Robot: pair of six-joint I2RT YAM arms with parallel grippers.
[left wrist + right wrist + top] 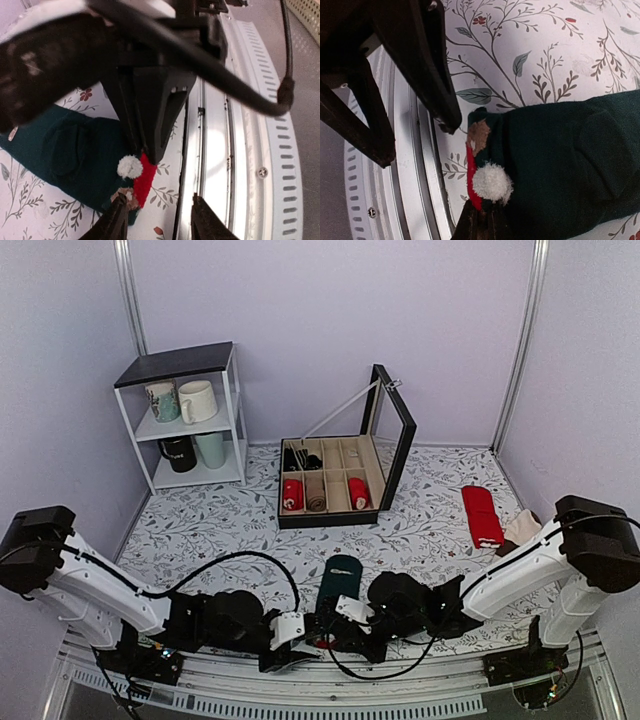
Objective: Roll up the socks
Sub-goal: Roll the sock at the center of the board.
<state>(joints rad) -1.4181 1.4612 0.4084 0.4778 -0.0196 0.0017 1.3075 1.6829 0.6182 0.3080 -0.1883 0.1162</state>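
The dark teal-green socks lie flat as a strip at the near middle of the table. Their near end carries a red edge, a brown patch and a white pom-pom. My right gripper is shut on that near end, at the red edge just under the pom-pom. My left gripper is open just beside it. Its left fingertip hovers just beside the brown patch, its other fingertip hangs over the metal rail. In the top view the two grippers meet, left and right.
An open black organiser box with red and beige rolls stands at the back middle. Flat red socks and beige socks lie at the right. A shelf with mugs stands back left. The metal rail runs along the table's near edge.
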